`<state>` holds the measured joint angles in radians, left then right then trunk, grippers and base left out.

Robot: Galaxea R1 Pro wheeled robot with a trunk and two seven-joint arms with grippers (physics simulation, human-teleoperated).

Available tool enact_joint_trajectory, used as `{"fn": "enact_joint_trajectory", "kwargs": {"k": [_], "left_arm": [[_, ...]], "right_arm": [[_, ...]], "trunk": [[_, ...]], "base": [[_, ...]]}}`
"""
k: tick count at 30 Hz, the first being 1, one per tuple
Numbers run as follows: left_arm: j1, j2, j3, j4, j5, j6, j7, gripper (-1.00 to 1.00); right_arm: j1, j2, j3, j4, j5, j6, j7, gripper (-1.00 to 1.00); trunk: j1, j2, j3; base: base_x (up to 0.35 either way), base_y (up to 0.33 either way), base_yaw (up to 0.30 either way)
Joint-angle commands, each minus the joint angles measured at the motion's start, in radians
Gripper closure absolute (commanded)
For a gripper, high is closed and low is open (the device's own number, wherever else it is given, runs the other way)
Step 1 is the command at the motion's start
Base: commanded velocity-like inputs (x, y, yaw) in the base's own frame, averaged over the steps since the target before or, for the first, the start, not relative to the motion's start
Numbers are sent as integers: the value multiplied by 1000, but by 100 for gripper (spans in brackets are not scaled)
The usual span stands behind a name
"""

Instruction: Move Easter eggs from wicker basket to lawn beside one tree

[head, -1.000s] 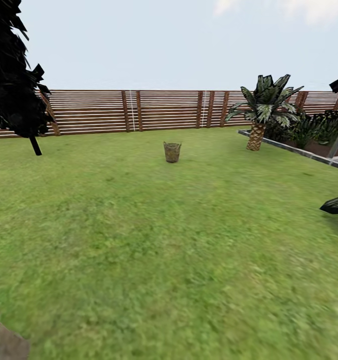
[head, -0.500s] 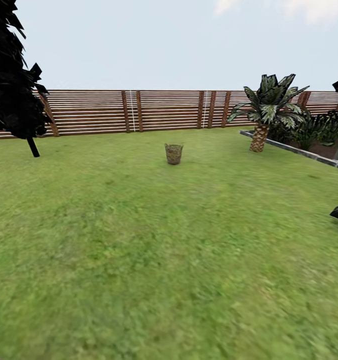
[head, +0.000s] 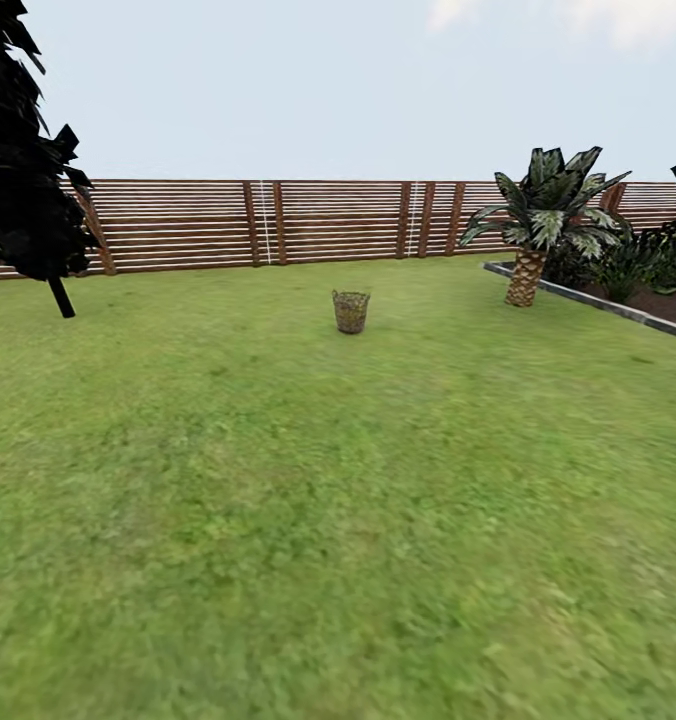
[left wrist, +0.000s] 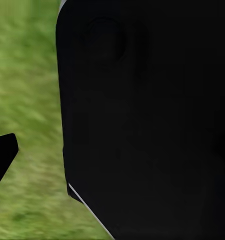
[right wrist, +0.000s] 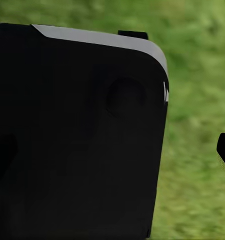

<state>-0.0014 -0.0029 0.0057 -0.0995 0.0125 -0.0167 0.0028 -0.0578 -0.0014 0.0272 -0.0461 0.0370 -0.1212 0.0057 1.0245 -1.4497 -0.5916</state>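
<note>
Standing far out on the lawn (head: 308, 520), the wicker basket (head: 351, 311) is small in the head view, upright on the grass in front of the wooden fence (head: 278, 222), and well apart from the robot. The Easter eggs cannot be made out at this range — the basket is too small to show what lies in it. To the left stands a thin dark-trunked tree with black leaves (head: 28, 160), and to the right a palm (head: 540, 215) beside a stone border (head: 598, 303); a pale thick-trunked tree is not seen here. The task is judged to be at the approach, with no egg taken out. The risk from here is mostly in the driving: if the base rolls too close or off line, it could knock the light basket over and the eggs would roll away over the grass. Stopping too far away would leave the arms short of the rim. Another risk is choosing the wrong plant as the tree, since the dark tree and the palm are the nearest ones. About the jaws, little can be said: each wrist view shows a dark body of the robot close in front of the camera with blurred grass behind, and a dark tip at the edge — so it cannot be told how far either is open, nor whether anything is held.
</note>
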Motion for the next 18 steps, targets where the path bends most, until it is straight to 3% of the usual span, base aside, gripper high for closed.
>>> {"fn": "enact_joint_trajectory", "kwargs": {"k": [1, 18], "left_arm": [[0, 0, 0, 0, 1, -2, 0, -100], [0, 0, 0, 0, 1, -2, 0, -100]], "right_arm": [[-1, 0, 2, 1, 4, -3, 0, -100], [-1, -1, 2, 0, 4, -3, 0, -100]], "trunk": [[1, 0, -1], [1, 0, -1]], "base": [[307, 89, 0], [307, 89, 0]]}}
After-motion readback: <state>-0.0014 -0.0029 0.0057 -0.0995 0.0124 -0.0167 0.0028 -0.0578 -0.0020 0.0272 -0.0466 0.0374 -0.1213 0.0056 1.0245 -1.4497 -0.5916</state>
